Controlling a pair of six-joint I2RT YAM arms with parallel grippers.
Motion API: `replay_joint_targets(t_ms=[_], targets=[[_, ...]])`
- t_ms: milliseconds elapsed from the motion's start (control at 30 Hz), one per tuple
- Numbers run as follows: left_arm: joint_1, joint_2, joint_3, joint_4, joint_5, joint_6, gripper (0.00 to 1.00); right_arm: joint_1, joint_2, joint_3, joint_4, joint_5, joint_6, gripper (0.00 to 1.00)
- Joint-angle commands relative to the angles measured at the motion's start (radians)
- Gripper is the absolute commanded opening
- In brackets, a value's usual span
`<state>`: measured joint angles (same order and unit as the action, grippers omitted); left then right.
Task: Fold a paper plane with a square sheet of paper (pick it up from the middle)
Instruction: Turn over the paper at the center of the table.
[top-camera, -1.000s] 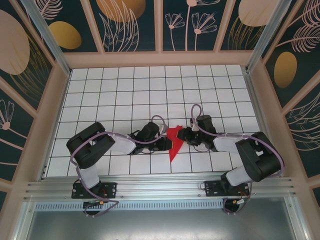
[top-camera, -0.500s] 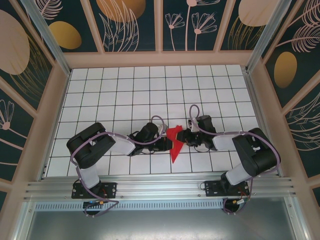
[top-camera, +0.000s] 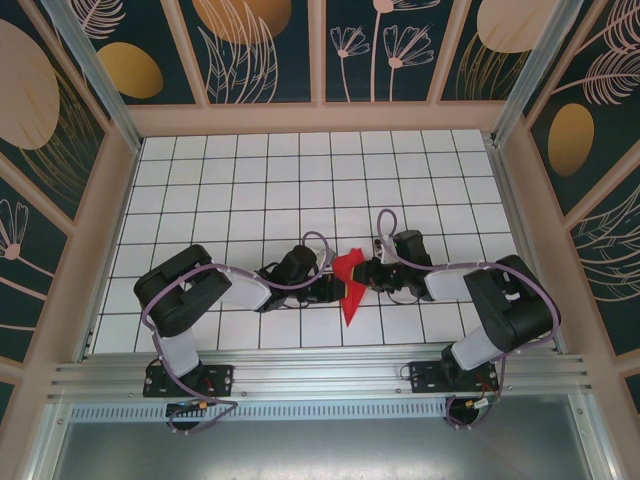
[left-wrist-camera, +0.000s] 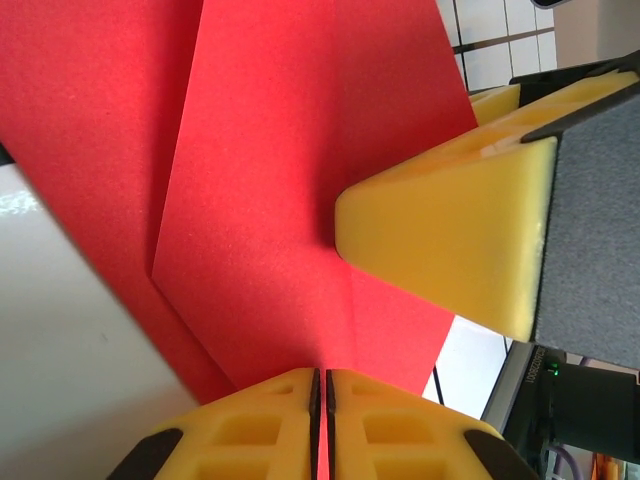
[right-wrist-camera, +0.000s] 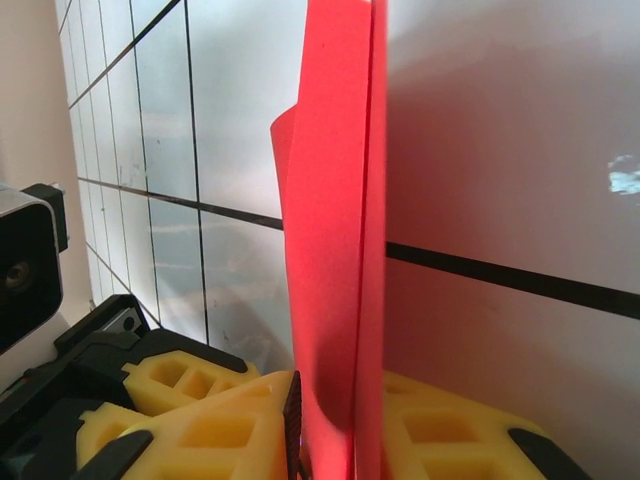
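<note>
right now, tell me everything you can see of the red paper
The red paper is thin, plain and matte, folded into overlapping layers with straight creases. In the top view it tapers to a point toward the arms' bases. It sits between the two arms and seems lifted off the tiled table. The left gripper is shut on one edge. The right gripper clamps another part, where the layers stand edge-on and bow slightly apart.
</note>
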<state>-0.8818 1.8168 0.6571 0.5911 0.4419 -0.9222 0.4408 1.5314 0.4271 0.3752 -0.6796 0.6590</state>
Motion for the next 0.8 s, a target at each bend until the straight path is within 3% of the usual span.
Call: replay_joint_targets(t_ms=[0, 300, 500, 767], targets=[[0.003, 0.016, 0.014, -0.001, 0.013, 0.004, 0.12, 0.007, 0.023, -0.008, 0.047, -0.05, -0.037, 0.23], [0.003, -0.04, -0.016, 0.007, -0.017, -0.001, 0.19, 0.009, -0.029, 0.011, -0.034, 0.004, -0.053, 0.09], [0.003, -0.157, -0.062, 0.029, -0.077, 0.004, 0.29, 0.013, -0.104, 0.041, -0.161, 0.075, -0.068, 0.08], [0.004, -0.388, -0.18, -0.038, -0.362, 0.055, 0.33, 0.061, -0.247, 0.198, -0.514, 0.322, -0.114, 0.08]])
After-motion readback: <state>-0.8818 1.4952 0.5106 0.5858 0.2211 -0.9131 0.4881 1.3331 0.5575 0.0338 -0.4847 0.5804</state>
